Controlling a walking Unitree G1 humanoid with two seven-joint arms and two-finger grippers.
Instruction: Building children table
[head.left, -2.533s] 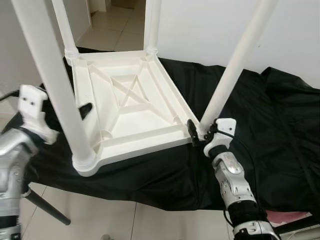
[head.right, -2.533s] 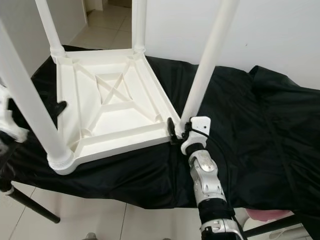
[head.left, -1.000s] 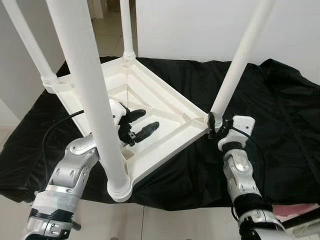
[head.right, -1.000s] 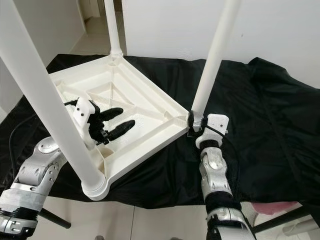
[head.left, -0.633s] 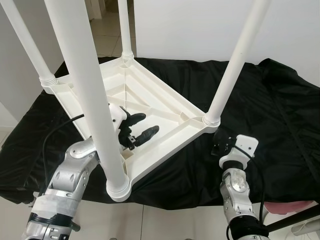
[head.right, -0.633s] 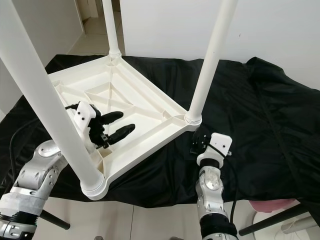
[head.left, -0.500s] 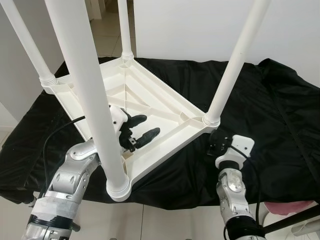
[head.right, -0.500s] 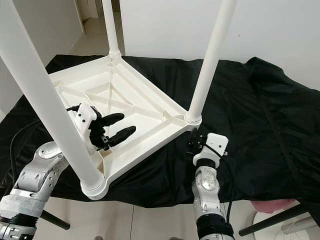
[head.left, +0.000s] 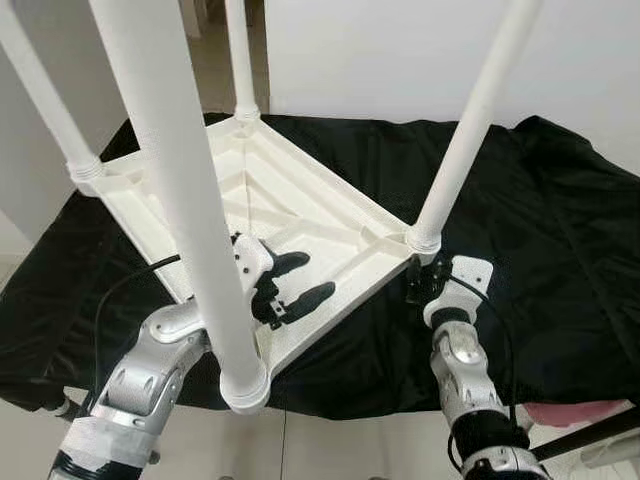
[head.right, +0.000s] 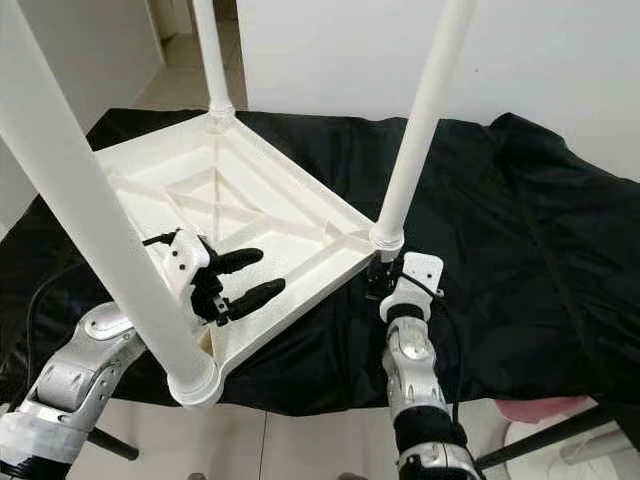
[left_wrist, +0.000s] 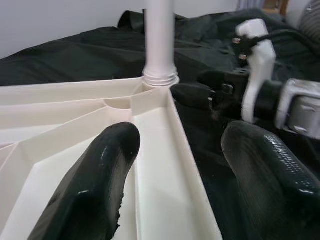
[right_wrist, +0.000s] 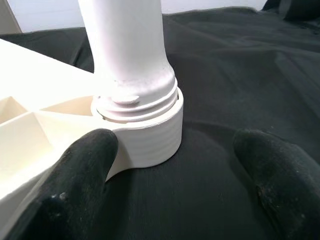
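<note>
A white plastic children's table (head.left: 262, 196) lies upside down on a black cloth, its four legs pointing up. My left gripper (head.left: 312, 276) is open, one finger (left_wrist: 107, 165) over the ribbed underside and the other (left_wrist: 260, 165) outside the near rim. My right gripper (head.left: 416, 287) is open at the right corner. Its fingers stand either side of the round socket (right_wrist: 145, 135) that holds the right leg (head.left: 468, 125). The near leg (head.left: 185, 190) rises in front of my left arm and hides part of it.
The black cloth (head.left: 560, 230) covers the whole work surface and hangs over its front edge. A white wall stands behind, with a tiled doorway at the back left. A pink item (head.left: 560, 412) and a black stand leg (head.left: 62, 405) sit low near the floor.
My right gripper has shifted a little by the right corner socket. My left gripper has shifted toward the near rim. The view has shifted slightly.
</note>
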